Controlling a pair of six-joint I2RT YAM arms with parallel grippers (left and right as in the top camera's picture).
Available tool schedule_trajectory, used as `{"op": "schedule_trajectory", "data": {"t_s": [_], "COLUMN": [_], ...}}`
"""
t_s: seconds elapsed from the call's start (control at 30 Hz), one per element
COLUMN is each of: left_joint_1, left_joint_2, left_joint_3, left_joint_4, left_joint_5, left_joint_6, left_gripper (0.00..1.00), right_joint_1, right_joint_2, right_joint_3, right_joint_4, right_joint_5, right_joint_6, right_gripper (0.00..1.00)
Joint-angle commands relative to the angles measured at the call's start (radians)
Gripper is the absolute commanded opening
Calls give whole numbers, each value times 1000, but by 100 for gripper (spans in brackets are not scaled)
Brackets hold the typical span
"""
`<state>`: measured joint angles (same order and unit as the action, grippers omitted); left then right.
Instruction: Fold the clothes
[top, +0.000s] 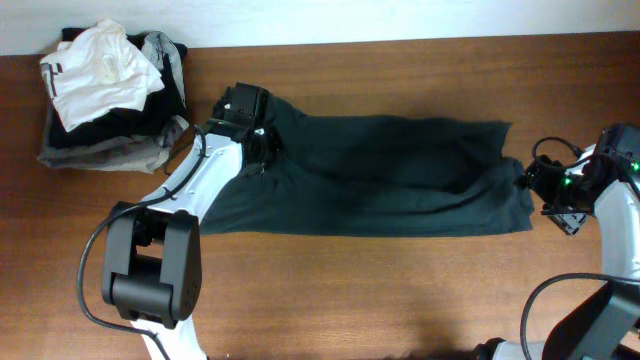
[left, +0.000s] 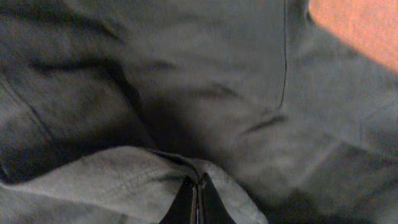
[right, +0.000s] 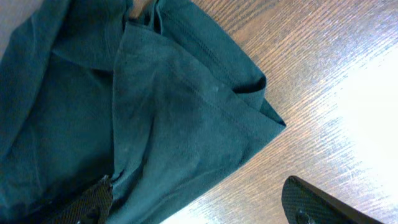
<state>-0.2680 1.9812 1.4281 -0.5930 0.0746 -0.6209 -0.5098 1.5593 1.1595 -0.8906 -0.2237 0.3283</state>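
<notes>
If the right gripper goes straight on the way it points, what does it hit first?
Most likely the dark green garment: its corner lies ahead between the open right gripper's fingers, on the table. Depth is unclear.

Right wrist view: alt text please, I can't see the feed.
A corner of the dark green garment lies in layered folds on the wooden table. The right gripper is open, one finger over the fabric's edge, the other over bare wood.

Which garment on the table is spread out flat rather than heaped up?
The dark green garment, spread out across the table. The white, grey and black clothes sit bunched in a pile at its corner.
</notes>
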Motion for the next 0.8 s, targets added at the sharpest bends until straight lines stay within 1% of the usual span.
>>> {"op": "schedule_trajectory", "data": {"t_s": [0.0,0.03,0.07,0.1,0.13,0.17,0.2,0.3,0.33,0.37,0.4,0.43,0.47,0.5,0.53,0.57,0.6,0.67,0.7,0.77], "left_joint_1": [2,2,2,2,2,3,2,3,2,3,3,2,3,2,2,2,2,2,3,9], "left_joint_2": [-14,-14,-12,-12,-12,-13,-14,-35,-39,-37,-29,-23,-8,6,16,27,48,93,120,169], "left_joint_3": [14,14,14,14,14,17,30,80,93,93,93,92,91,91,91,91,91,91,91,91], "left_joint_4": [18,18,23,29,45,59,44,-70,-160,-256,-347,-395,-434,-436,-433,-433,-434,-434,-432,-409], "left_joint_5": [-119,-137,-168,-184,-204,-203,-203,-204,-208,-207,-201,-193,-167,-159,-158,-157,-153,-133,-135,-150], "left_joint_6": [15,16,16,16,42,105,169,212,211,202,178,164,164,167,167,167,176,189,189,190], "left_gripper": [2,6,24,54,83,99,99,99,99,89,67,50,29,11,4,1,1,1,1,1], "right_joint_1": [0,0,0,0,0,0,0,17,61,112,150,187,226,257,270,282,282,273,269,257], "right_joint_2": [30,37,41,42,40,40,39,39,45,60,76,98,134,178,203,238,274,322,342,356], "right_joint_3": [-29,-44,-53,-53,-48,-39,-11,4,4,4,4,4,4,4,4,4,4,4,4,4], "right_joint_4": [49,89,123,138,156,154,143,147,139,123,110,103,109,129,138,148,150,157,158,159], "right_joint_5": [-6,-6,-8,-10,-35,-58,-135,-214,-203,-144,-93,-69,-67,-64,-53,-32,-26,-3,43,89], "right_joint_6": [-6,-6,-6,-6,-7,-8,-32,-98,-155,-164,-163,-155,-147,-135,-122,-90,-79,-79,-79,-80], "right_gripper": [90,90,90,90,91,92,92,91,85,70,55,47,41,36,33,31,27,24,22,22]}}
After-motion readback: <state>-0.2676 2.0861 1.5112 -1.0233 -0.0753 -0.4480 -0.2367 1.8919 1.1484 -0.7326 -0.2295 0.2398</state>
